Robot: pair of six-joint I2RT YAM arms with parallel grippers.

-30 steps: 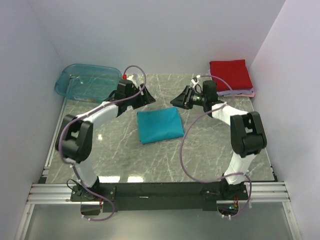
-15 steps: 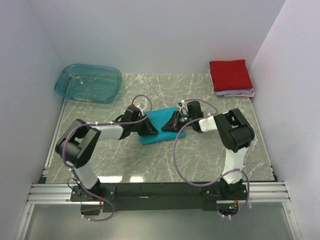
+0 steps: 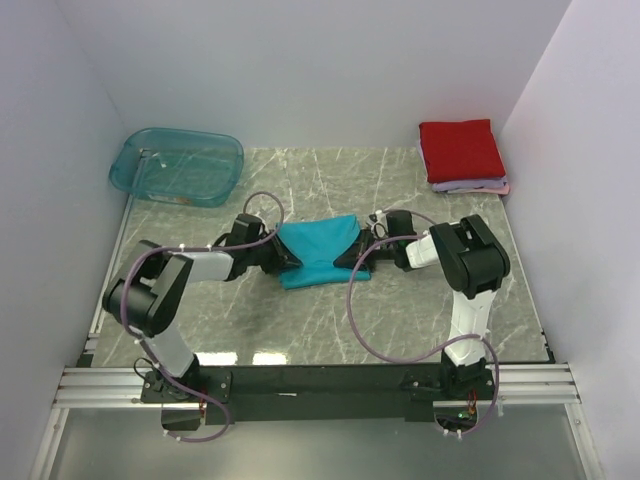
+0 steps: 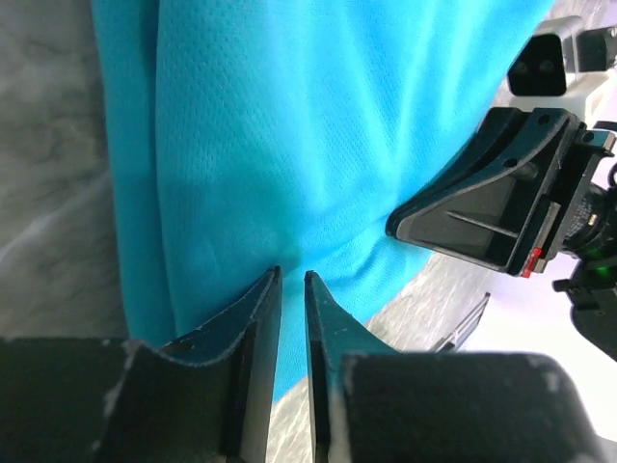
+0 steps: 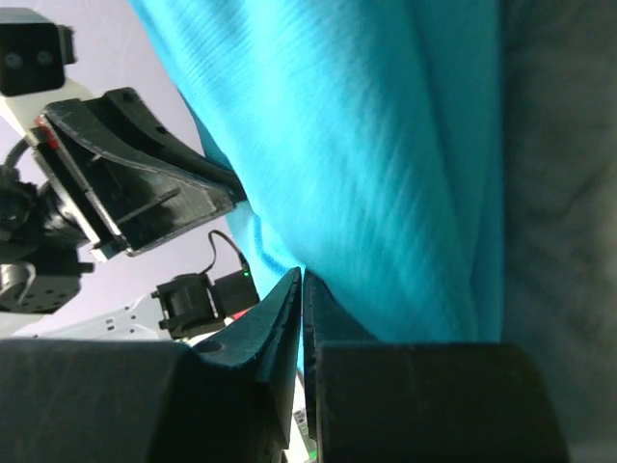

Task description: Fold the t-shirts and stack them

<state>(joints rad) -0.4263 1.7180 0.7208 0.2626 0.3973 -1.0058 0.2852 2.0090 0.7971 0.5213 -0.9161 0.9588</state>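
The teal t-shirt point(image 3: 318, 250), folded to a rough square, lies mid-table and sags between both grippers. My left gripper point(image 3: 287, 260) is low at its left edge, shut on a fold of the teal cloth point(image 4: 289, 145), which runs into the narrow gap between the jaws. My right gripper point(image 3: 350, 259) faces it at the right edge, its fingers point(image 5: 289, 299) pressed together on the same t-shirt point(image 5: 386, 145). Each wrist view shows the opposite gripper across the cloth. A folded red t-shirt point(image 3: 460, 149) lies on a pale lilac one point(image 3: 480, 186) at the back right corner.
A see-through teal plastic tub point(image 3: 178, 165) stands at the back left. White walls close in the marble table point(image 3: 300, 320) on three sides. The arm bases and a metal rail point(image 3: 320, 385) run along the near edge.
Both arms came down from the back of the table to the teal t-shirt's left and right edges. Their jaws closed on the cloth, and the shirt's sides have bunched inward.
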